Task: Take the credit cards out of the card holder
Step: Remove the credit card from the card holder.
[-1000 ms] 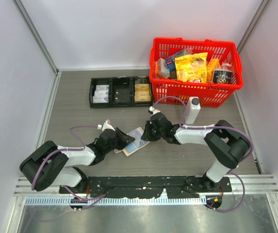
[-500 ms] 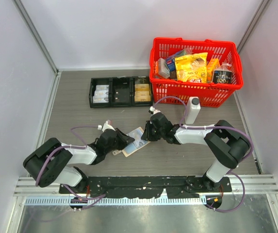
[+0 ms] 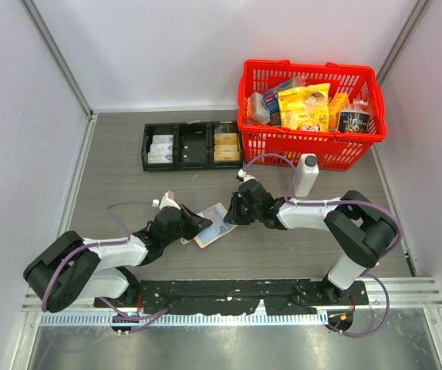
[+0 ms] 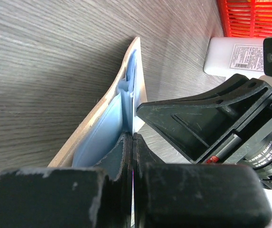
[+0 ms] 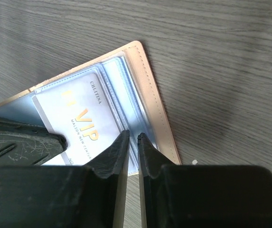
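Note:
The tan card holder [image 3: 214, 224] lies open on the table between my grippers, with its pale blue sleeves [image 5: 126, 90] showing. A pale card [image 5: 79, 118] with gold "VIP" lettering sits in a sleeve. My left gripper [image 3: 197, 224] is shut on a thin inner leaf of the holder [image 4: 98, 133], jaws pressed together [image 4: 134, 136]. My right gripper [image 3: 233, 213] is nearly shut, with a slim gap, and its tips [image 5: 132, 135] pinch the edge of the stacked sleeves. I cannot tell whether a card is in that pinch. No maroon card shows.
A black three-compartment tray [image 3: 192, 146] lies at the back. A red basket [image 3: 310, 150] of groceries stands at the back right. A white bottle [image 3: 306, 174] stands upright just behind my right arm and also shows in the left wrist view [image 4: 235, 57].
My left arm's shoulder and elbow have swung left and lower. Both grippers and the card holder have stayed almost where they were.

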Motion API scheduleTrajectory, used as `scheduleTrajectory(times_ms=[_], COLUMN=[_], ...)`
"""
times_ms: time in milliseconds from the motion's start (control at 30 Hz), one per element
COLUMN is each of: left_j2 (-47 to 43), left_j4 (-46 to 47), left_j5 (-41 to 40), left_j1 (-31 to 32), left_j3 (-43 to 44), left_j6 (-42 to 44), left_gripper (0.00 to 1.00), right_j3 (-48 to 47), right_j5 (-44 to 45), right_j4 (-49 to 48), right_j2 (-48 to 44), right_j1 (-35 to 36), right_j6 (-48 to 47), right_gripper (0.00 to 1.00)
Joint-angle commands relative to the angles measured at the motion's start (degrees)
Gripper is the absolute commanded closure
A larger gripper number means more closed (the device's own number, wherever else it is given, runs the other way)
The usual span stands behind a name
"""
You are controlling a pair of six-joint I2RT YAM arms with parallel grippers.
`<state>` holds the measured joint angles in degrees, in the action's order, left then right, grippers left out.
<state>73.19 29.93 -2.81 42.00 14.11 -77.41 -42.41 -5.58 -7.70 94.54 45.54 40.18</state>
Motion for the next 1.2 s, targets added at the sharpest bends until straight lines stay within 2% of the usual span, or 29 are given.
scheduleTrajectory(times_ms=[0,333,567,733,933,1167], left_j2=[-4.3,-6.7,-3.8,0.5,6.3,9.4], left_j4=[-1.4,-12.3,-12.4,-11.3,-12.6,-24.2], left_j5=[-1.3,-3.1,-2.3,2.5,13.4,18.5], left_j1=[0.2,0.2,0.0,-0.9,-4.2,-6.8], left_j3=[-0.2,0.1,1.8,5.7,10.9,17.3], left_j6=[-0.1,0.5,3.8,7.6,13.1,20.8], left_gripper=[1.00,1.00,1.00,1.00,1.00,0.99], right_j3=[0.9,0.0,-0.5,-2.1,-3.7,-5.2], right_j5=[2.7,2.7,-2.0,-4.2,-5.5,-4.5], right_j4=[6.2,6.4,1.6,1.1,2.3,6.1], right_j2=[2.1,-2.7,-7.5,-7.0,-5.2,-5.9], right_j1=[0.2,0.0,0.1,0.3,0.1,0.2], right_j6=[0.1,-1.6,-2.1,-2.7,-1.8,-3.4], right_gripper=[0.82,0.80,0.75,0.76,0.77,0.78])
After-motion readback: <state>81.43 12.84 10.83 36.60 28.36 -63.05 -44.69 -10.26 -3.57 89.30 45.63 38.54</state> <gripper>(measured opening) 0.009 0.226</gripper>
